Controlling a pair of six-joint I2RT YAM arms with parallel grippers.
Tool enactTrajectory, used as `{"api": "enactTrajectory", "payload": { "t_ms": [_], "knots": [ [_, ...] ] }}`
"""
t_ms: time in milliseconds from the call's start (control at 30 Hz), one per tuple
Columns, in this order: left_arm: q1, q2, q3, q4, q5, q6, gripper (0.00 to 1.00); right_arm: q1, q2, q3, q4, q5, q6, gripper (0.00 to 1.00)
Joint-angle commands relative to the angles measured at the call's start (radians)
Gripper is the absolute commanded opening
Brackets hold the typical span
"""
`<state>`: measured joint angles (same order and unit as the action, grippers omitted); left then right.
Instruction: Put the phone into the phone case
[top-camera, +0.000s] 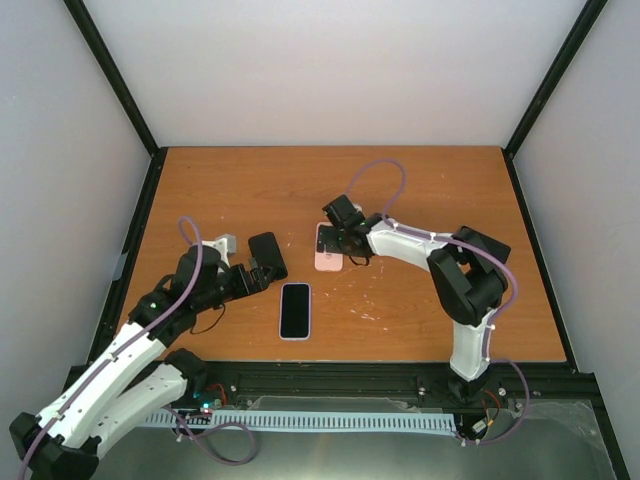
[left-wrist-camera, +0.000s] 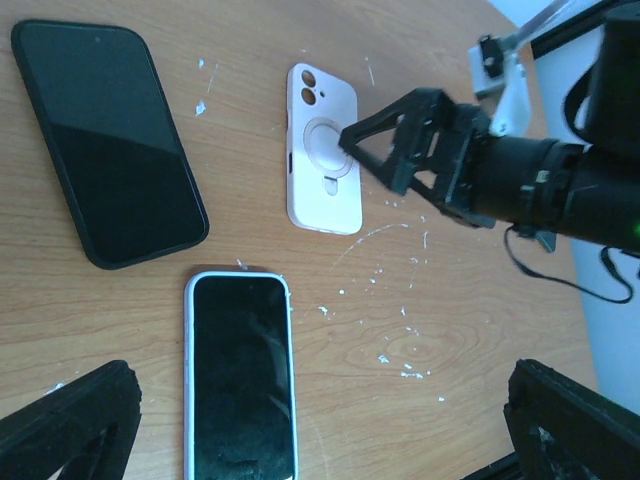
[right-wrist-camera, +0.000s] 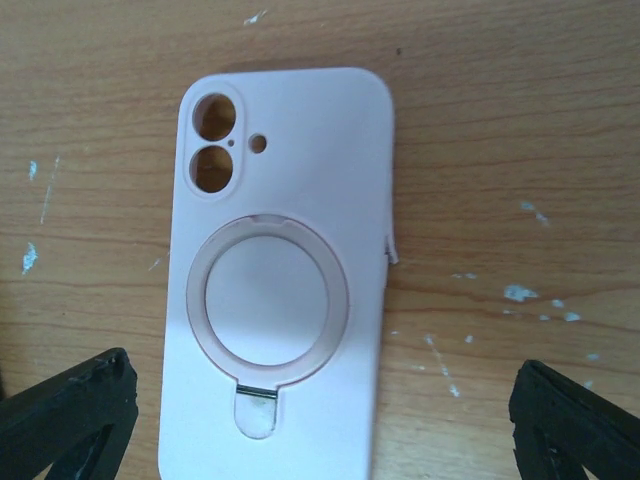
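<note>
Directly over the pink phone case (right-wrist-camera: 280, 250), right end effector (right-wrist-camera: 320, 418), fingers (right-wrist-camera: 72, 412) apart.

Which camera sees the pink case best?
Right wrist view: the pink case fills it, holes and ring sharp. Left wrist view shows it smaller; from the top, the right arm's fingers partly cover it.

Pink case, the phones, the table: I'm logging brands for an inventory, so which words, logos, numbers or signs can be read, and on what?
No text is readable in any view.
Pink phone case: plain back, only camera holes and a ring stand, no logo.
White-edged phone: screen dark, nothing displayed.
Black device: dark face, no marks.
Table: no print or labels.
</note>
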<state>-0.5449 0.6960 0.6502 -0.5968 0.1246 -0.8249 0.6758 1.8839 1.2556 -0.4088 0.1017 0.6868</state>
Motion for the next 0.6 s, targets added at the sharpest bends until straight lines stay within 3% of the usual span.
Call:
{"api": "enactTrajectory", "payload": {
  "t_ms": [0, 233, 567],
  "knots": [
    [0.003, -0.036, 0.03, -0.029, -0.034, -0.033, 0.99, 0.051, 0.062, 0.076, -0.087, 0.097, 0.018, 1.0],
    [0.004, -0.07, 0.03, -0.051, -0.051, -0.047, 0.99, 0.105, 0.143, 0.165, -0.15, 0.191, 0.035, 1.0],
    [0.004, -0.119, 0.005, -0.05, -0.064, -0.079, 0.99, 0.122, 0.263, 0.236, -0.194, 0.196, 0.0, 0.99]
  ]
}}
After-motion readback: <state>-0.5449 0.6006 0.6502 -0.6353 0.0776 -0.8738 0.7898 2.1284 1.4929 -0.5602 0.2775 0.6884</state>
